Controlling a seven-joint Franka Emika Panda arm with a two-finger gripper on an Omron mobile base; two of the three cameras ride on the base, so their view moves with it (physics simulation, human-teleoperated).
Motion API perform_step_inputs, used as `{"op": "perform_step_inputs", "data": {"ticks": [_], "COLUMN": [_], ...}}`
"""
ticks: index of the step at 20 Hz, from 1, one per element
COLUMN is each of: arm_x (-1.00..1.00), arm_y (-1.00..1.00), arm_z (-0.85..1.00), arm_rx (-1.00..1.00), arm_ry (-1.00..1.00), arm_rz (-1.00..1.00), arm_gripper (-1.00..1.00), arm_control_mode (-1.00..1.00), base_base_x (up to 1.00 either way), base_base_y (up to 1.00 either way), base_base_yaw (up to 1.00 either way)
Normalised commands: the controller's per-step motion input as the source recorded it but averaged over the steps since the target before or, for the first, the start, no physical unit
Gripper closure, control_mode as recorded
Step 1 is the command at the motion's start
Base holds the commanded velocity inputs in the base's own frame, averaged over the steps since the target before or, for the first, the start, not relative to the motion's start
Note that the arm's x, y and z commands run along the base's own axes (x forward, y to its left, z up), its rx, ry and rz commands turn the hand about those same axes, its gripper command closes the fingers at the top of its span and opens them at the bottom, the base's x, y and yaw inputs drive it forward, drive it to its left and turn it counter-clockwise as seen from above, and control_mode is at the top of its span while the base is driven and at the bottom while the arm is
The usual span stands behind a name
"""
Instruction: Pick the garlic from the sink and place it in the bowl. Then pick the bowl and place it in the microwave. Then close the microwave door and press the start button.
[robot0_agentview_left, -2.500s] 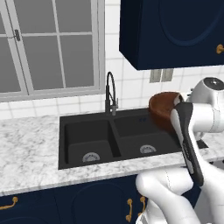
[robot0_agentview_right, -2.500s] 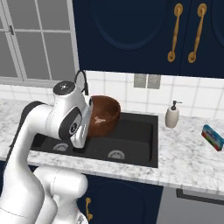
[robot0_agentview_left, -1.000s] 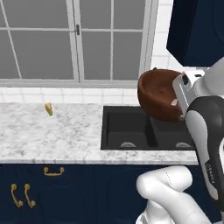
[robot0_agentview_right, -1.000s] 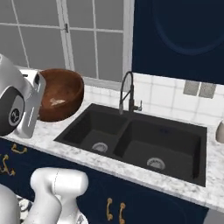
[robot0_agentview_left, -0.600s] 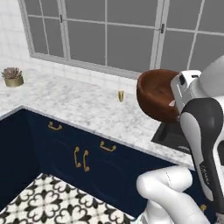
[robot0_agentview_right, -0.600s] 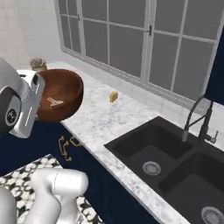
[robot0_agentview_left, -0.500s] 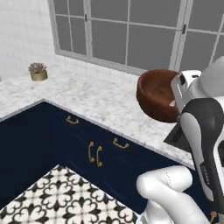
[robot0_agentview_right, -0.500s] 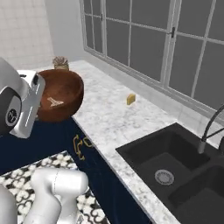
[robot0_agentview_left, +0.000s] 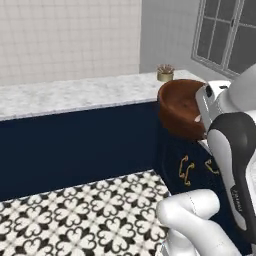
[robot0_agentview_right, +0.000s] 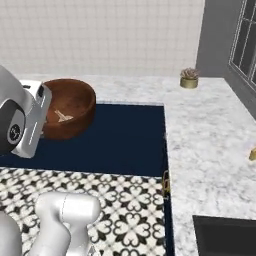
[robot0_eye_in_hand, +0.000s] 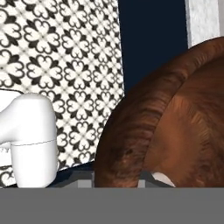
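Observation:
My gripper (robot0_agentview_left: 199, 118) is shut on the near rim of the glossy reddish-brown bowl (robot0_agentview_left: 179, 107) and holds it up in the air beside my forearm. From the right base view the bowl (robot0_agentview_right: 70, 106) hangs above the dark cabinet fronts, with the gripper (robot0_agentview_right: 46, 118) at its left rim. A small pale lump (robot0_agentview_right: 62, 116), which looks like the garlic, lies inside it. In the hand view the bowl's rim (robot0_eye_in_hand: 131, 140) runs down to the gripper (robot0_eye_in_hand: 118, 180). A corner of the black sink (robot0_agentview_right: 225, 235) shows at the lower right. The microwave and its door are out of view.
A marble counter (robot0_agentview_right: 210, 130) wraps an inside corner, with a small potted plant (robot0_agentview_right: 189, 79) on it and a tiny yellow thing (robot0_agentview_right: 252, 155) near the right edge. Navy cabinets with gold handles (robot0_agentview_left: 186, 167) stand below. Patterned tile floor (robot0_agentview_left: 75, 215) spreads to the left. A window (robot0_agentview_left: 225, 35) is at the right.
The whole picture has swung left along the counter, so the cameras moved with the base. The sink has slid off to the right. The bowl has stayed in the gripper.

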Motion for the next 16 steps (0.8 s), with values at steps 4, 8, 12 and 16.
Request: {"op": "perform_step_inputs", "data": {"ticks": [4,8,12,16], "arm_x": [0.00,0.00,0.00,0.00], "arm_y": [0.00,0.00,0.00,0.00], "arm_z": [0.00,0.00,0.00,0.00], "arm_rx": [0.00,0.00,0.00,0.00], "arm_ry": [0.00,0.00,0.00,0.00], "arm_rz": [0.00,0.00,0.00,0.00], "arm_gripper": [1.00,1.00,1.00,1.00], "arm_control_mode": [1.00,1.00,1.00,1.00], "base_base_x": [0.00,0.00,0.00,0.00], "base_base_y": [0.30,0.35,0.15,0.00], "base_base_yaw": [0.92,0.89,0.94,1.00]}}
